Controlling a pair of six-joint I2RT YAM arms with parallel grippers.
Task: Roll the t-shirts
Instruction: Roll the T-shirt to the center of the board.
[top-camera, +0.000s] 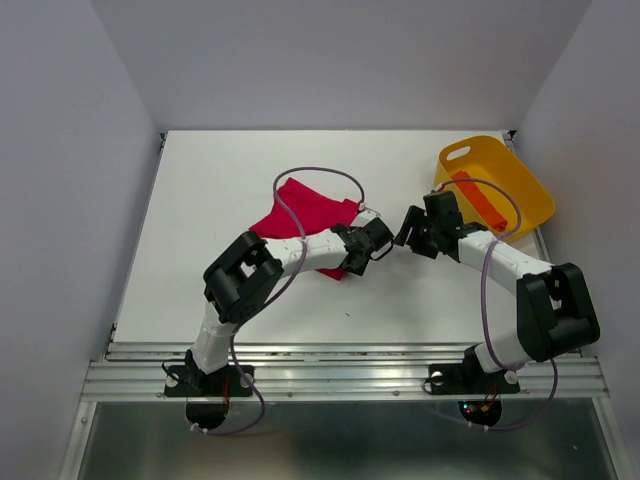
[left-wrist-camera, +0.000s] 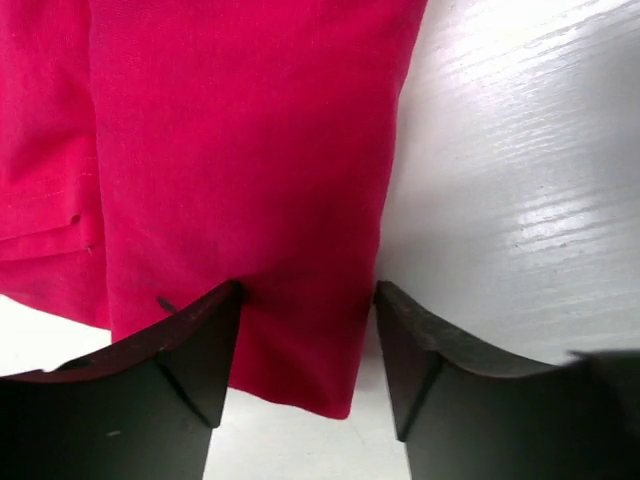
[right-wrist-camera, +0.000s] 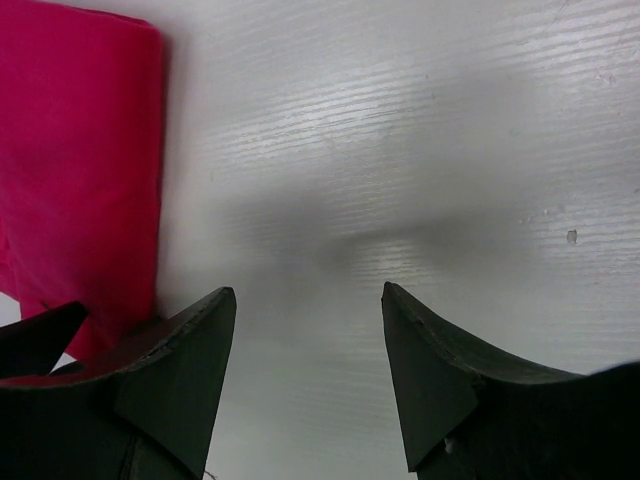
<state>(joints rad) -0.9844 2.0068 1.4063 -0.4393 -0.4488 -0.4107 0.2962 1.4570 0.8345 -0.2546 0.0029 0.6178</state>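
- The crimson t-shirt (top-camera: 315, 215) is plain soft cloth, folded flat into layers. The left wrist view shows a stitched hem at its left side and a narrower folded strip lying on top.
- It lies on the white table (top-camera: 220, 200) a little left of centre, partly under the left arm's forearm.
- From above it sits askew to the table edges, one corner pointing far-left. In the left wrist view the folded strip runs lengthwise straight away from the fingers, with its short end nearest them.
- The orange-red t-shirt (top-camera: 478, 200) is a narrow roll inside the yellow tub (top-camera: 530, 195) at the far right. Its long axis slants from far-left to near-right.
- The left gripper (top-camera: 378, 240) is at the crimson shirt's right edge. Its jaws stand well apart astride the strip's end and pinch nothing.
- The right gripper (top-camera: 408, 230) is just right of it, tip to tip with it. Its jaws are spread wide over bare table and it holds nothing; the crimson cloth is just to its left.
- A purple cable (top-camera: 320, 169) loops above the crimson shirt's far side.
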